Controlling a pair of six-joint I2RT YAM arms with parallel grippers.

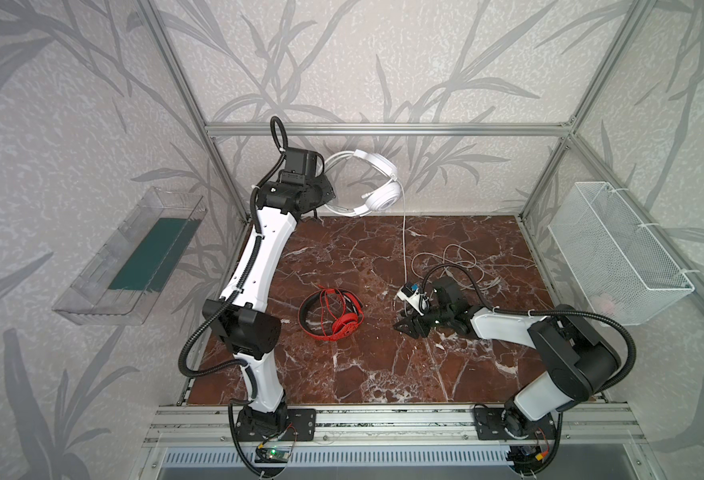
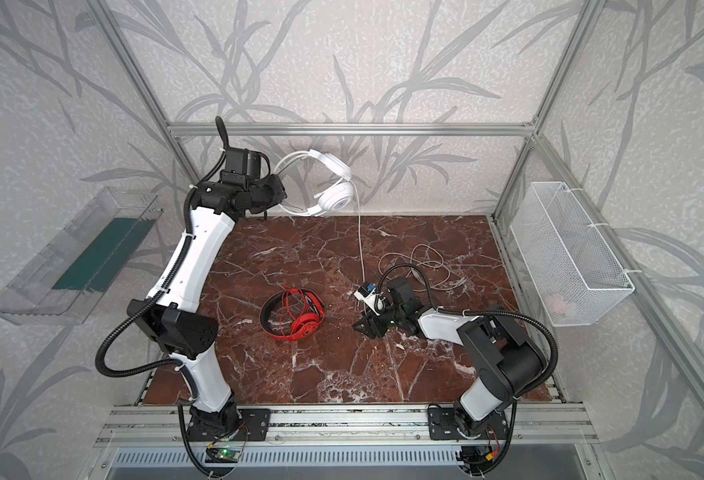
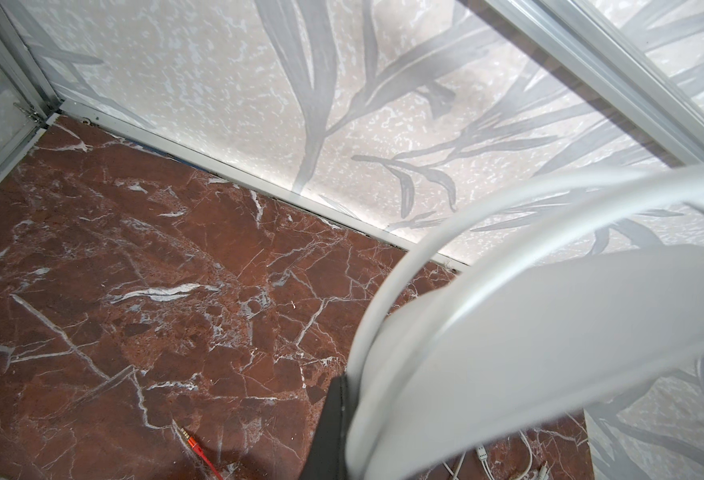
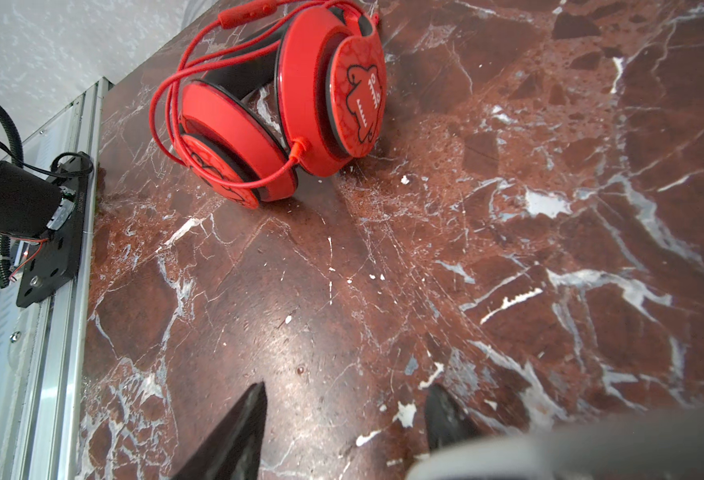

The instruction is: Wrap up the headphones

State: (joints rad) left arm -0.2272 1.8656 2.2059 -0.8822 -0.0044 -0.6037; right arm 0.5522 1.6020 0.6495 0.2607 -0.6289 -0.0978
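Left jaws, mostly hidden, clamp white headphones [image 1: 384, 196]; right jaws gape.

Walled on three sides with pale wallpaper [image 1: 383, 62] printed in grey leaves. Floored with red-brown marble [image 1: 362, 365], veined white. Framed in aluminium bars [image 1: 383, 129]. Hung with a clear plastic bin [image 1: 92, 286] left, a white wire basket [image 1: 616, 257] right. Lit softly, evenly.

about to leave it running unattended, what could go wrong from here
The white headphones hang by their band from the shut left end effector, so they may slip. Their white cable drops into loose loops beside the right arm, which could snag it. The right end effector, open and empty, might nudge the wrapped red headphones.
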